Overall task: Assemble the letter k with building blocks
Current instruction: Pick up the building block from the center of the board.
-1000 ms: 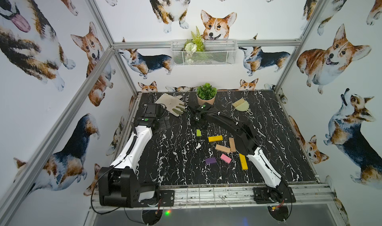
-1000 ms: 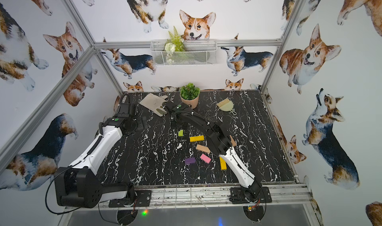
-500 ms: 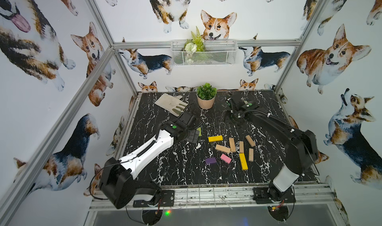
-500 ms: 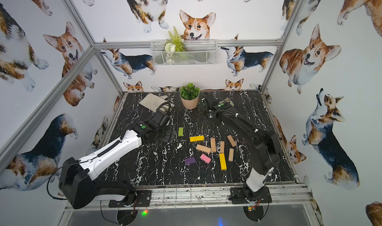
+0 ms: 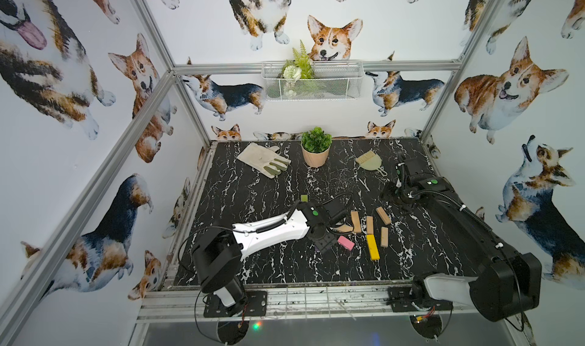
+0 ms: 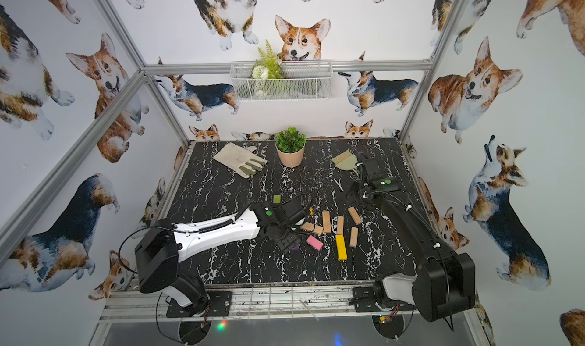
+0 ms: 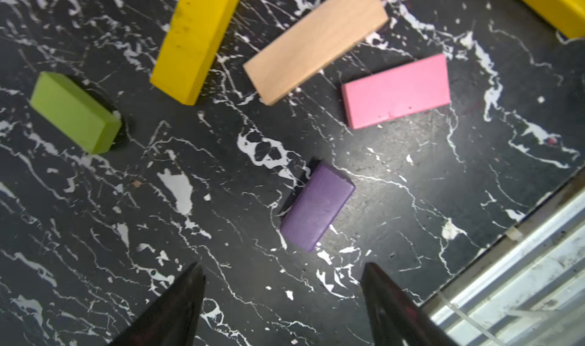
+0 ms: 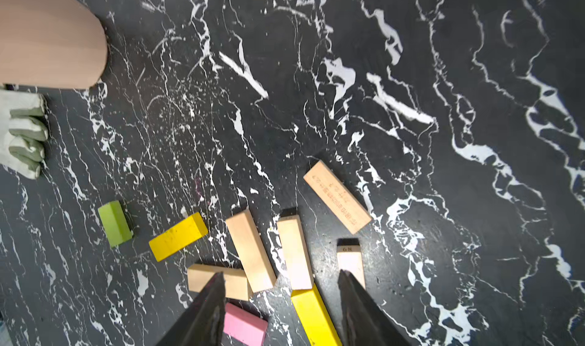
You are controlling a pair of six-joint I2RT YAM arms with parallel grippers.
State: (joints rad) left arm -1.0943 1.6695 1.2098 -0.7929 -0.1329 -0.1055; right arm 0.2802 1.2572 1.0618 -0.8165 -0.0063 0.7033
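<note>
Currently the left tool [image 7: 281, 266] is hovering, jaws apart and empty, just short of the purple block [image 7: 316, 206] on the bench [image 7: 95, 233]; a skewed closing is risking knocking it sideways.

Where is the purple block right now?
In the left wrist view, the purple block lies just ahead of the open left end effector, nearest the pink block; in top views that end effector mostly covers it.
</note>
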